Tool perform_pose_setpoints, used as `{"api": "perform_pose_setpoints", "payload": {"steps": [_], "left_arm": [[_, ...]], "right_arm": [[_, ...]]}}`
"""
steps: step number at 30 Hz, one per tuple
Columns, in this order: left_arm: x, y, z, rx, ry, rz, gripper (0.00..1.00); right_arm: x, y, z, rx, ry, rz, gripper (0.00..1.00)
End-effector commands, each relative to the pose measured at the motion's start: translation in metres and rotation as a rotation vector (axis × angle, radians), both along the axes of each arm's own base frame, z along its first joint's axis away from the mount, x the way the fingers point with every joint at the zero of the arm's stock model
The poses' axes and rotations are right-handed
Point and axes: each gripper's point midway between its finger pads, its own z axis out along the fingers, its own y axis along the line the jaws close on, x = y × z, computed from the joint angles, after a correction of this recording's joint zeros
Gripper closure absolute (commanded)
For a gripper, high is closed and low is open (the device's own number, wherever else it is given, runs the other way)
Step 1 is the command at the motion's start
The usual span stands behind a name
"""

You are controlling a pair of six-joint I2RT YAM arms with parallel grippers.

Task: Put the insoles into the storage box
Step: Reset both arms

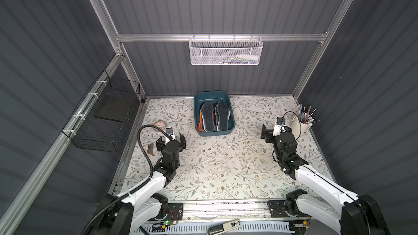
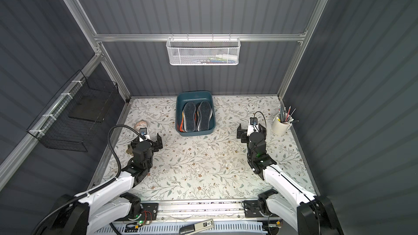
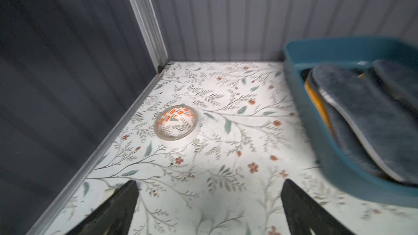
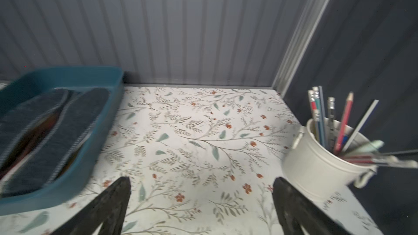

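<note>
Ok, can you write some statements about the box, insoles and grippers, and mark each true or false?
1. The insoles lie in the box. True.
2. The left gripper holds an insole. False: it is open and empty.
3. The right gripper is open. True.
4. The tape roll lies in the box. False: it lies on the table, outside the box.
5. The cup of pencils stands near the left gripper. False: it stands near the right gripper.

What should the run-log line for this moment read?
insoles: all visible ones inside storage box | left gripper: open, empty, apart from box | right gripper: open, empty, apart from box
</note>
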Motion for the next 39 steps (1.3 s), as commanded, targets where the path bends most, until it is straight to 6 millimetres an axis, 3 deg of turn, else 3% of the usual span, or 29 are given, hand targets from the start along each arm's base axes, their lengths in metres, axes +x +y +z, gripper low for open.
{"api": "perform_pose_setpoints", "payload": {"steps": [1,6,11,13,16,18,21,24,39], "left_arm": [[0.006,0.016,0.028,0.114,-0.155,0.096,0.0],[0.02,0.029,-0.002,0.014,-0.165,0.073,0.0],[0.034,0.064,-0.025,-0.147,-0.155,0.077,0.0],[0.042,0.071,-0.048,-0.213,-0.097,0.075,0.0],[0.053,0.06,-0.055,-0.201,-0.114,-0.024,0.0],[0.058,0.06,-0.067,-0.217,-0.009,-0.005,0.0],[0.085,0.044,-0.083,-0.203,0.131,-0.086,0.0],[0.088,0.038,-0.079,-0.186,0.119,-0.115,0.0],[0.094,0.026,-0.082,-0.184,0.157,-0.188,0.0]], "right_arm": [[0.004,-0.024,0.006,-0.055,-0.086,-0.107,0.01],[0.009,-0.042,-0.026,-0.069,-0.083,-0.119,0.01],[0.011,-0.068,-0.056,0.069,-0.104,-0.111,0.01],[0.015,-0.069,-0.062,0.09,-0.117,-0.077,0.01],[0.021,-0.058,-0.07,0.094,-0.029,-0.003,0.01],[0.03,-0.053,-0.069,0.092,-0.028,0.039,0.01],[0.035,-0.056,-0.078,0.118,0.05,0.04,0.01],[0.041,-0.064,-0.079,0.165,0.075,0.033,0.01],[0.041,-0.064,-0.078,0.166,0.064,0.032,0.01]]}}
